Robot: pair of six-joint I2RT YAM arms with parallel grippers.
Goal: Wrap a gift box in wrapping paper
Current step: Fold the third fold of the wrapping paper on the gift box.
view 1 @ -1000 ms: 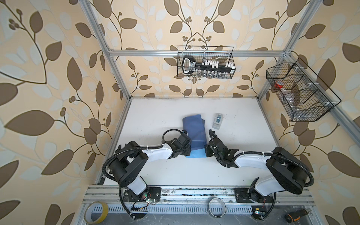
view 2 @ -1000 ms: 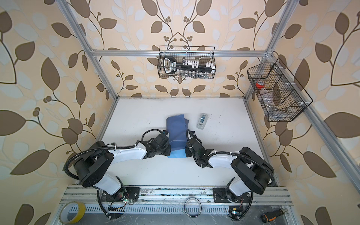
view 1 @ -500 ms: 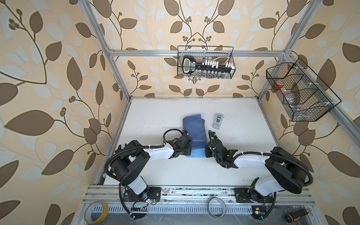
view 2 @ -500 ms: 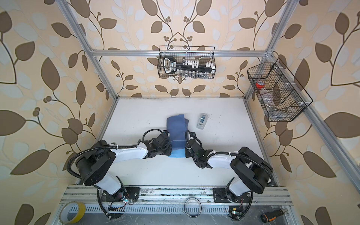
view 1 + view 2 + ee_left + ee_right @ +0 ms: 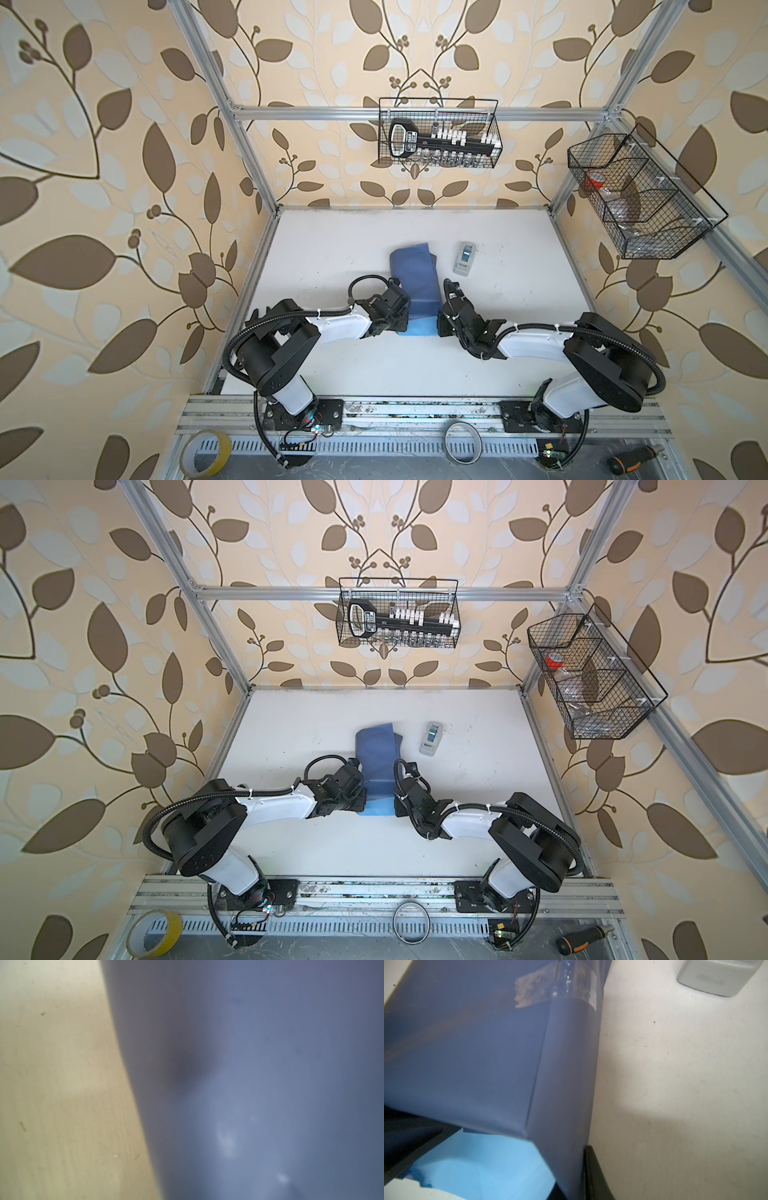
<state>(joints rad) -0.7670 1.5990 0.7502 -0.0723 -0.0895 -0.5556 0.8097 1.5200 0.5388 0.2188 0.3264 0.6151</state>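
The wrapping paper (image 5: 415, 282) lies near the middle of the white table (image 5: 332, 249), folded over into a long slate-blue bundle. A strip of its light blue face shows at the end nearest my arms. I cannot see the gift box; the paper hides whatever is under it.

My left gripper (image 5: 401, 324) sits at the left side of that near end, right against the paper's edge. Its fingers are closed. I cannot tell whether they pinch paper, because my left wrist view is only a blur of blue sheet (image 5: 249, 1084) beside bare table.

My right gripper (image 5: 441, 327) sits at the right side of the same end. In my right wrist view, one black finger (image 5: 593, 1172) touches the paper's outer wall and the other (image 5: 409, 1138) lies by the open end, with the folded corner between them. I cannot tell whether they are clamped on it.

Clear tape (image 5: 550, 987) crosses the paper's top seam. A small grey tape dispenser (image 5: 464, 258) stands just beyond the bundle on its right side, apart from it.
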